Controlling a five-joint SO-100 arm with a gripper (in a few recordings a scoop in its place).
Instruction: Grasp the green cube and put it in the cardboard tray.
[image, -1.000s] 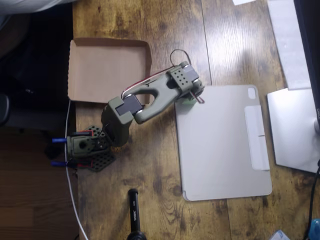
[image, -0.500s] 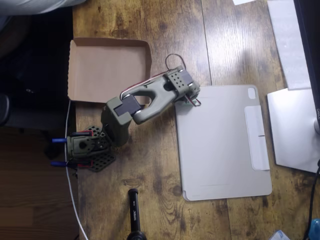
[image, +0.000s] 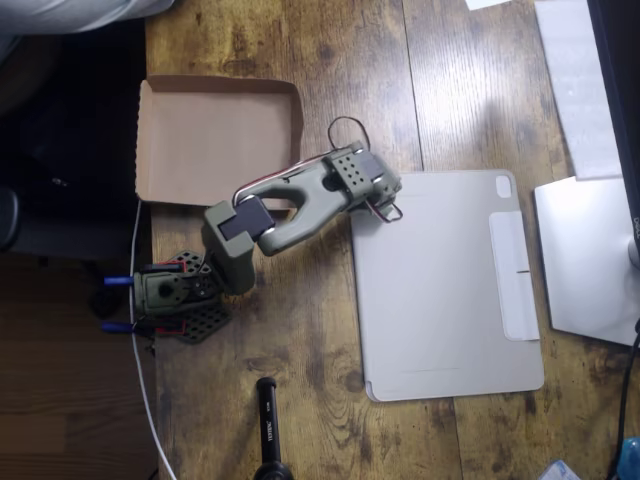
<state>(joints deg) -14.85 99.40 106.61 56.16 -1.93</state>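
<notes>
Overhead view. An olive-green robot arm (image: 290, 205) stands on a dark wooden table (image: 300, 340), its base (image: 175, 295) near the table's left edge and its links reaching up and to the right. The wrist block (image: 358, 172) covers the gripper (image: 385, 205) from above — whether the fingers are spread, pressed together, or pinching something cannot be told. The gripper end sits over the upper-left corner of a large grey tablet cover (image: 450, 285), which lies flat on the right half of the table. The green cube cannot be made out at this moment; its position cannot be told, as the arm's wrist hides the spot beneath it.

The cardboard tray (image: 215, 140) — shallow, brown, with low folded rims — lies at the upper left of the table, its left side at the table's edge. Its inside is plain and bare. The tray's lower-right corner lies just beside the arm's forearm link. A white cable (image: 140, 350) runs down along the table's left edge, and a black cylindrical object (image: 267, 425) rests near the bottom edge. Pale flat items (image: 585, 250) occupy the far right.
</notes>
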